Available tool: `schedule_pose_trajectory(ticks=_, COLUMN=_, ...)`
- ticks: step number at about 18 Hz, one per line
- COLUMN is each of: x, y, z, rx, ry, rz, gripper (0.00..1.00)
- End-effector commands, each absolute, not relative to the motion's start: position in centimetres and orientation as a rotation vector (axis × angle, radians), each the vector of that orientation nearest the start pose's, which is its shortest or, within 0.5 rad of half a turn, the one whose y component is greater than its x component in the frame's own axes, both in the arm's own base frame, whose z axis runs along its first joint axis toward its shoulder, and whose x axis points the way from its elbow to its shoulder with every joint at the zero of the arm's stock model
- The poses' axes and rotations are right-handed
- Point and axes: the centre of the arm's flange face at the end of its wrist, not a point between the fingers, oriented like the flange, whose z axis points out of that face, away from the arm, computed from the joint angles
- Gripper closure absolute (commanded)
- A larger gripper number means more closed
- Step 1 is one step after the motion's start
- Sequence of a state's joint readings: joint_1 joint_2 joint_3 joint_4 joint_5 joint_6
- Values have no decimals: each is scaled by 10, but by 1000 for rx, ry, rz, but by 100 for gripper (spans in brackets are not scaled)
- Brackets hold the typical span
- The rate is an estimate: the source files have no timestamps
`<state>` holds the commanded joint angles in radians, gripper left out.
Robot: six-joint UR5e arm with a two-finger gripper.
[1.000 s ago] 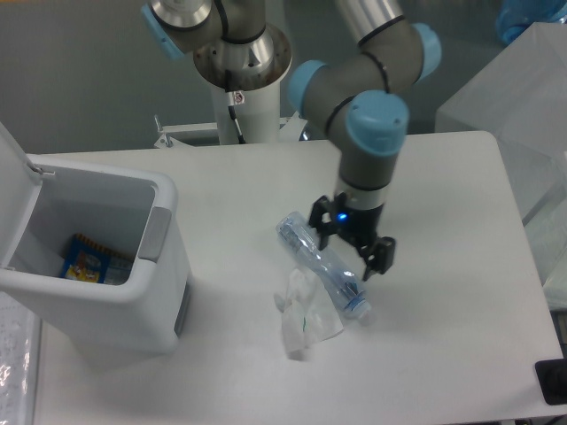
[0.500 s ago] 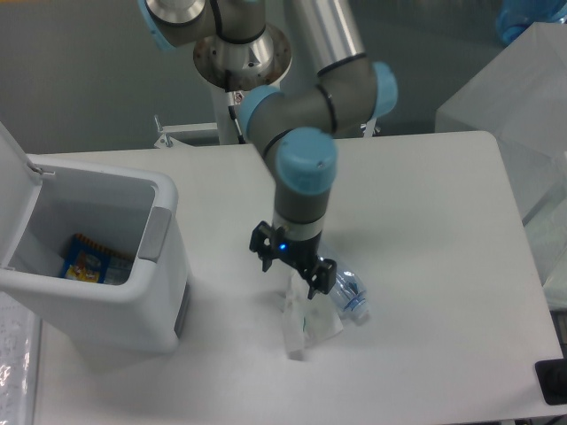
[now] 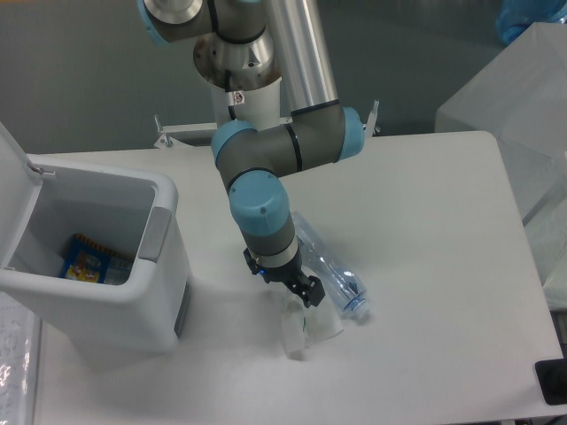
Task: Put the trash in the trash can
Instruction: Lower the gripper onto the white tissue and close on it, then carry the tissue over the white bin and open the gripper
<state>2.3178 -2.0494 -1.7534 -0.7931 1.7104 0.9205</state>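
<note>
Since prev. frames arm has swung left across table; gripper [image 3: 285,283] now sits low over upper edge of tissue wad [image 3: 303,324], no longer over bottle [image 3: 329,274]. Bottle & wad lie where they lay before. Finger spread: cannot tell, wrist hides most of tool; one dark finger [image 3: 310,291] shows at right, next to bottle's flank. Nothing visibly lifted. Bottle lies on its side on white table [image 3: 443,266], cap end toward front-right, partly behind forearm. Wad on table just front-left of bottle, touching or nearly so. Trash can [image 3: 106,266] at left, well apart, lid up; blue-yellow packet [image 3: 87,261] inside on floor.
</note>
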Motion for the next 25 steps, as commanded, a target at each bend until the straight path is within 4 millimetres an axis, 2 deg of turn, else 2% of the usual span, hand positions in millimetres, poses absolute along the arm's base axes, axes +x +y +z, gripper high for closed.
schedule_pose_trajectory(ticks=1, x=-331, y=533, z=211, rx=-3145, ry=246, rz=283, gripper=100)
schedule_pose_trajectory(ticks=9, x=-340, y=543, z=232, rx=-3108, ry=148, rz=327, gripper=100)
schedule_pose_trajectory(ticks=15, x=-351, y=555, z=260, rx=-3006, ry=63, rz=291, gripper=100)
schedule_pose_trajectory(ticks=17, x=-360, y=565, z=282, rx=-2930, ry=-11, rz=263, gripper=100)
schedule_pose_trajectory(ticks=20, x=-372, y=584, z=325, rx=-2789, ry=-123, rz=213, gripper=100)
schedule_pose_trajectory(ticks=23, x=-373, y=600, z=362, rx=-2671, ry=-224, rz=149, gripper=100)
schedule_pose_trajectory(ticks=25, x=-362, y=593, z=400, rx=-2607, ry=-224, rz=148, gripper=100)
